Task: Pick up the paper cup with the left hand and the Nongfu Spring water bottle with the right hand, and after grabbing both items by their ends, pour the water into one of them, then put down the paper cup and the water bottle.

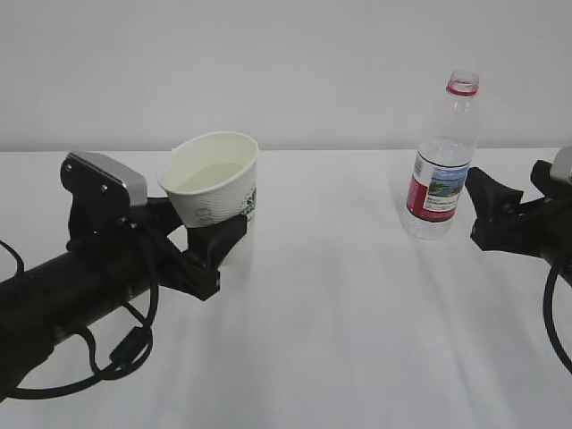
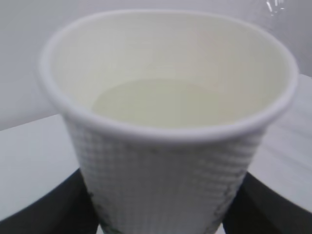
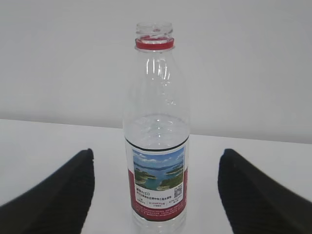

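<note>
Water point(image 2: 170, 100) fills paper cup point(image 2: 165, 161); left wrist view shows its level.

My left gripper point(image 1: 210, 237) at lower left is clamped on the cup point(image 1: 214, 179), tilted; my right gripper point(image 1: 487, 210) at right edge is spread wide, holding nothing.

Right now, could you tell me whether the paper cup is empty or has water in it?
It holds water: the paper cup, tilted between the left gripper's fingers, shows a pale liquid surface partway up.
</note>
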`<state>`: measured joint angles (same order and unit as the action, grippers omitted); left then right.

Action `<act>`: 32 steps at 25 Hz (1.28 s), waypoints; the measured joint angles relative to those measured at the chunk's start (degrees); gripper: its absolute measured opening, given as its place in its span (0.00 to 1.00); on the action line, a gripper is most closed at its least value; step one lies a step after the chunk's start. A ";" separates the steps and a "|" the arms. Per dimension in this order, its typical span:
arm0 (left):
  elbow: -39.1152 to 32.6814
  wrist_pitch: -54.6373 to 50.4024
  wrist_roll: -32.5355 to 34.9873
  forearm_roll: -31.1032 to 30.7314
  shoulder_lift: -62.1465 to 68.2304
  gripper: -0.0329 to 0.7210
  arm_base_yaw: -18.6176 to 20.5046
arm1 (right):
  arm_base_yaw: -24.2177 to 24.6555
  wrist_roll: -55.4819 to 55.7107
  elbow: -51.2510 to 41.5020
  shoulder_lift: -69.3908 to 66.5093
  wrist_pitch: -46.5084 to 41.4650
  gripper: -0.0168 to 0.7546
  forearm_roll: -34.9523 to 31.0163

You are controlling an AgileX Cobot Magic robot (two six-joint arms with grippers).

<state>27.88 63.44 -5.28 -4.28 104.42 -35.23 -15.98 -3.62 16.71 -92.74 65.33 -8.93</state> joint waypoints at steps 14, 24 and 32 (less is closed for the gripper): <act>0.00 0.00 0.35 2.42 0.00 0.70 10.61 | 0.00 0.00 -0.09 0.00 0.00 0.79 0.00; 0.00 0.00 0.34 2.63 0.00 0.70 18.08 | 0.00 0.00 -0.09 0.00 0.00 0.79 0.00; 0.00 0.00 0.34 5.32 0.00 0.70 21.42 | 0.00 0.00 -0.09 0.00 0.00 0.79 0.00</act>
<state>27.88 63.44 -4.94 1.04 104.42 -13.81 -15.98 -3.62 16.63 -92.74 65.33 -8.93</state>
